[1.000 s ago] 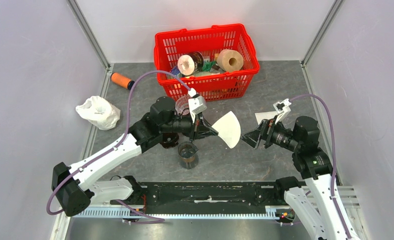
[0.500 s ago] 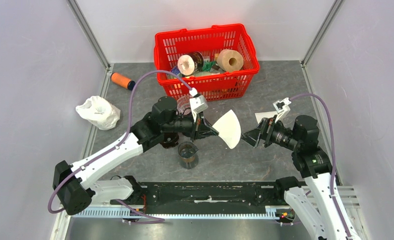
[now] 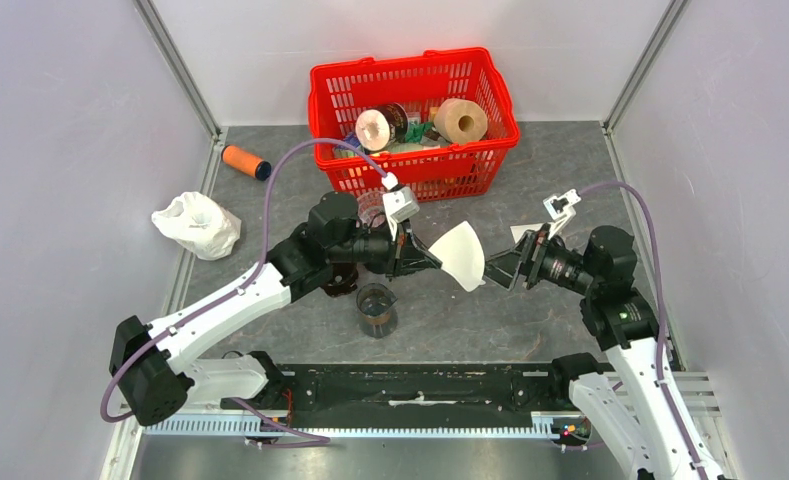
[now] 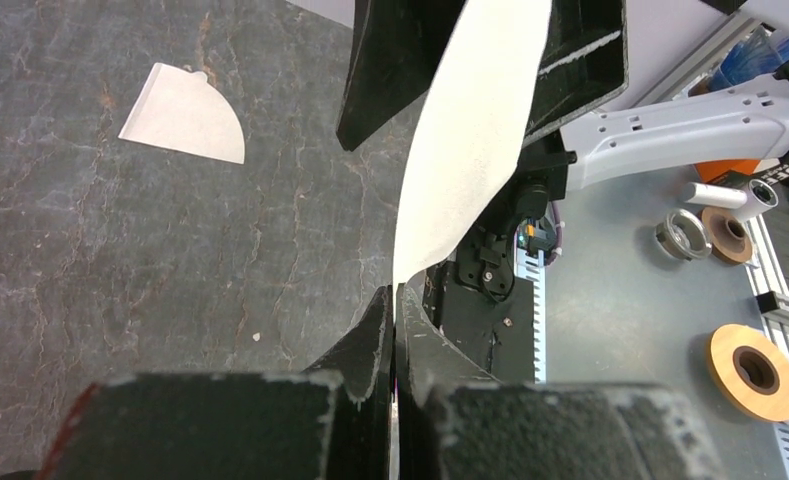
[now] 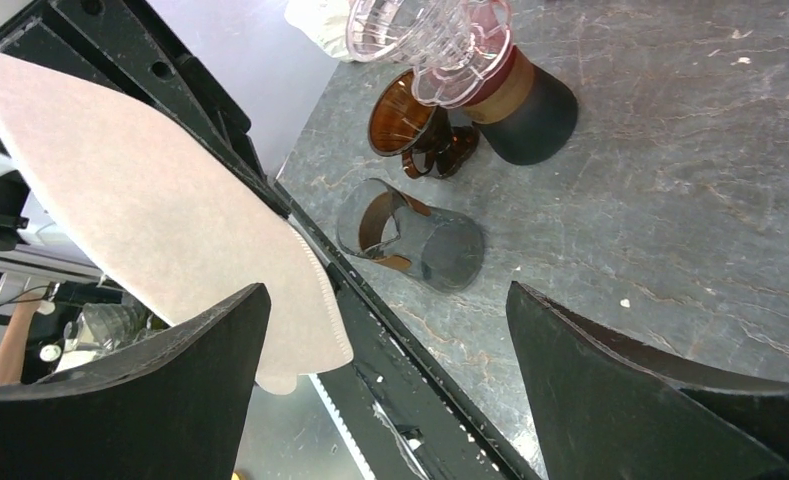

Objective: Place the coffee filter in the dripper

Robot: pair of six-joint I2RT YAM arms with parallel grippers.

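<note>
My left gripper (image 3: 425, 262) is shut on the pointed end of a white coffee filter (image 3: 460, 256) and holds it in the air over the middle of the table. In the left wrist view the filter (image 4: 470, 130) rises from the closed fingertips (image 4: 380, 320). My right gripper (image 3: 505, 270) is open, and the filter's free edge (image 5: 160, 220) lies beside its left finger (image 5: 170, 400). The clear pink dripper (image 5: 430, 40) stands on a dark base; in the top view the dripper (image 3: 368, 207) is partly hidden behind my left wrist.
A second filter (image 4: 185, 115) lies flat on the table by my right arm (image 3: 523, 235). A glass server (image 3: 376, 310) stands near the front, with a brown cup (image 5: 400, 115) beside it. A red basket (image 3: 420, 178) is at the back, an orange cylinder (image 3: 242, 160) and a white bag (image 3: 195, 222) at the left.
My left gripper held the filter nearly still. My right gripper is still close to the filter's edge and stays open.
</note>
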